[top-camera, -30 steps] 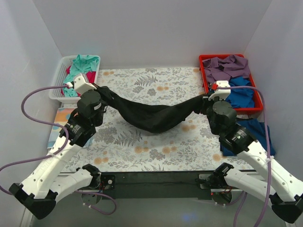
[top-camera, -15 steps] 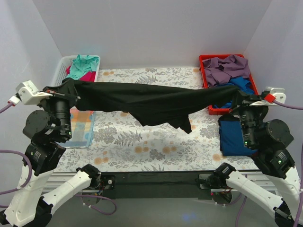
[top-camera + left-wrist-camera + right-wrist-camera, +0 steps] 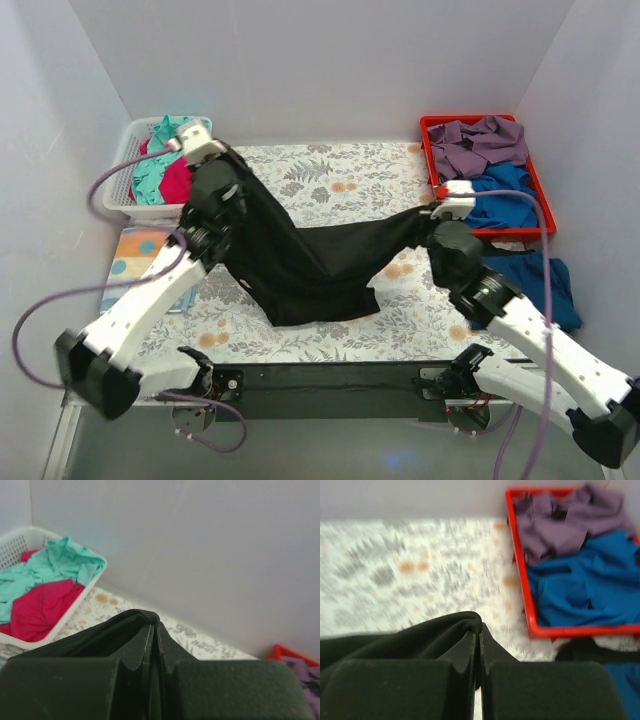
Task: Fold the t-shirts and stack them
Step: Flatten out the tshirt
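Two grippers, left gripper (image 3: 222, 158) at ten o'clock and right gripper (image 3: 432, 212) at three, are clamping the black t-shirt (image 3: 310, 265) sagging lengthwise between them.

One t-shirt (image 3: 310, 265) stretches across the middle of the table sheet (image 3: 330, 165). A basket (image 3: 120, 170) off the sheet's far-left corner holds a heap of t-shirts (image 3: 150, 185). A tray (image 3: 427, 145) off its far-right corner holds a second heap (image 3: 485, 140). A lone t-shirt (image 3: 548, 280) lies at the sheet's right edge and a cloth (image 3: 135, 250) at its left edge.
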Robot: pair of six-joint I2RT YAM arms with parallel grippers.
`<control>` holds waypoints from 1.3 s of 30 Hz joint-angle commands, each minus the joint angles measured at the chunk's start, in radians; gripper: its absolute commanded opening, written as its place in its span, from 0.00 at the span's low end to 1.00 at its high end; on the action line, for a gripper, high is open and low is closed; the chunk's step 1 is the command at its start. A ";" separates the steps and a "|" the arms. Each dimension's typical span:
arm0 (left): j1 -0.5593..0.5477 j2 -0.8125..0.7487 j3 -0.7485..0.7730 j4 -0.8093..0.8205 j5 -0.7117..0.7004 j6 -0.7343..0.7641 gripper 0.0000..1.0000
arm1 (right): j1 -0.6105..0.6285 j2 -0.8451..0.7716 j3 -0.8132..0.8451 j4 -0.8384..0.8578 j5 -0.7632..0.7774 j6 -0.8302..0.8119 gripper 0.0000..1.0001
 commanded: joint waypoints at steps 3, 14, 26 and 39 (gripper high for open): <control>0.147 0.420 0.072 0.175 0.110 -0.101 0.00 | -0.007 0.117 -0.145 0.108 0.066 0.199 0.01; 0.184 0.981 0.636 0.152 0.166 0.027 0.00 | -0.024 0.166 -0.238 0.110 0.107 0.228 0.01; 0.181 0.808 0.505 -0.091 0.372 -0.118 0.84 | -0.038 0.265 -0.231 0.110 0.050 0.266 0.01; -0.273 0.446 -0.179 -0.242 0.432 -0.492 0.77 | -0.047 0.311 -0.252 0.099 -0.029 0.306 0.01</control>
